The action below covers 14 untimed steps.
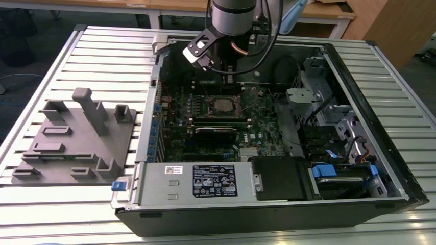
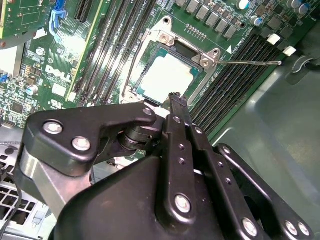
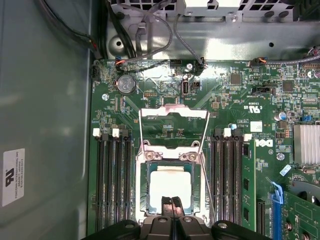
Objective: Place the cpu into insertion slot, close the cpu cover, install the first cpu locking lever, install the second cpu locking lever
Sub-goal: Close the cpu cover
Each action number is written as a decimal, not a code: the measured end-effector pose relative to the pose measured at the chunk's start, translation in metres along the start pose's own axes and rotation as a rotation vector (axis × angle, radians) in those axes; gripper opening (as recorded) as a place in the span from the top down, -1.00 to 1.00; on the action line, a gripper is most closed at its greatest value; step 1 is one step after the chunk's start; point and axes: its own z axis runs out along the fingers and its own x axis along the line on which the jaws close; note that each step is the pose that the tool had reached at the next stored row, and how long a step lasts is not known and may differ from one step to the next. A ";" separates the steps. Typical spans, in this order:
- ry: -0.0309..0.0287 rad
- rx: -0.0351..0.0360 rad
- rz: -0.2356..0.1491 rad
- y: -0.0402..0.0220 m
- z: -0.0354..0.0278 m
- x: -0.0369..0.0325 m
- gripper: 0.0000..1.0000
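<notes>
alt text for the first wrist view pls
The shut gripper is at one edge of a pale square chip seated in its metal-framed socket on a green circuit board. Thin wire levers stick out from the socket.

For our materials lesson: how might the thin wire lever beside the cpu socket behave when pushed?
The lever is long, thin metal: probably light and springy. Anchored by the cpu cover, it likely pivots, not slides.

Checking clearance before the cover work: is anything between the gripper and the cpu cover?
Only the cpu in its socket does. The shut gripper hangs right at the edge of the cpu, across from the cpu cover, which stands open. No cable or other part lies between them.
</notes>
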 end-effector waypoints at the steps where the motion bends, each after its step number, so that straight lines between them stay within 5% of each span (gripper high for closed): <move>1: 0.0000 0.0000 0.000 0.0006 0.0000 0.0000 0.79; 14: 0.0002 -0.0002 0.000 0.0115 0.0005 0.0001 0.79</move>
